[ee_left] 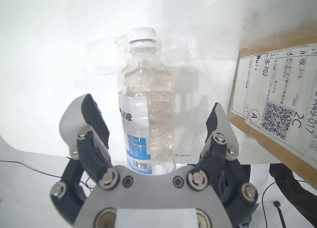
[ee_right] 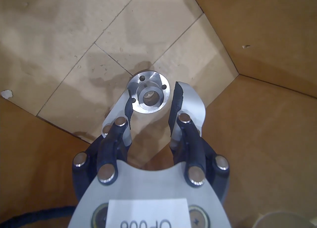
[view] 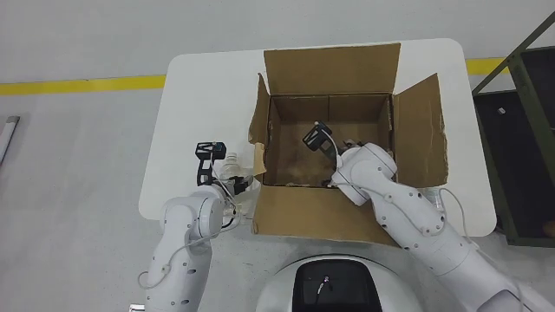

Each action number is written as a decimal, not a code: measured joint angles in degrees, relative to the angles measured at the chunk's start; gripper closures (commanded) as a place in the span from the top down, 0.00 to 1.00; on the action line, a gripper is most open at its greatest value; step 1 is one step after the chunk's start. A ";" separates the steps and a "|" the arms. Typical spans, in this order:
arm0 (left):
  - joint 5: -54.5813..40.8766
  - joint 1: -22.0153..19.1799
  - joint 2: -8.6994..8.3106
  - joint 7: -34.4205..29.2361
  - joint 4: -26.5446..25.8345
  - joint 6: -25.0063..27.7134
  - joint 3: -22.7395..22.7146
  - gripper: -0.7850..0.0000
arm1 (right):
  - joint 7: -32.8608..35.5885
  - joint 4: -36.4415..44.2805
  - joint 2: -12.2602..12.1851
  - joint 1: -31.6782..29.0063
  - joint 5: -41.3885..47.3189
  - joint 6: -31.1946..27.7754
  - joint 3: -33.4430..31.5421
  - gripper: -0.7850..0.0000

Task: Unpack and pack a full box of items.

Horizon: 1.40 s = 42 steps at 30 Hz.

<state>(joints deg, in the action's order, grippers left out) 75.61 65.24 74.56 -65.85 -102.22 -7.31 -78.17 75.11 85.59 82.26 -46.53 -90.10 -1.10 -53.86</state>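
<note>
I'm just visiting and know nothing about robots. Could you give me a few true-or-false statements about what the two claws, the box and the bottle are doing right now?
1. The cardboard box has its flaps open. True.
2. The right gripper is inside the box, open on either side of a metal part on the box floor. True.
3. The left gripper is squeezing the bottle. False: its fingers stand open on either side, with gaps.
4. The bottle has no cap. False: a white cap is on it.
5. The bottle is in the box. False: it is on the white table, beside the box.
</note>
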 measured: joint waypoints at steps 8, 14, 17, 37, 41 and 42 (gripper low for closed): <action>0.00 0.00 0.00 0.00 0.00 0.00 0.00 1.00 | -1.26 -1.50 0.53 0.09 0.34 0.29 -0.46 0.46; 0.00 0.00 0.00 0.00 0.00 0.00 0.00 1.00 | -1.69 -2.08 0.90 0.31 0.26 0.43 -0.79 0.45; 0.00 0.00 0.00 0.00 0.00 0.00 0.00 1.00 | -1.93 -2.41 1.01 0.16 0.00 0.44 -1.06 0.44; 0.00 0.00 0.00 0.00 0.00 0.00 0.00 1.00 | -2.94 -3.51 2.03 0.04 0.10 0.09 -2.01 0.00; 0.00 0.00 0.00 0.00 0.00 0.00 0.00 1.00 | -3.09 -2.19 2.17 0.01 0.44 0.26 -2.64 0.00; 0.00 0.00 0.00 0.00 0.00 0.00 0.00 1.00 | -3.18 -1.79 2.19 -0.03 0.59 0.31 -2.84 0.00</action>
<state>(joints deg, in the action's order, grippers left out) 75.61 65.24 74.56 -65.85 -102.22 -7.31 -78.17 71.93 83.80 84.45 -46.56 -89.52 -0.79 -56.70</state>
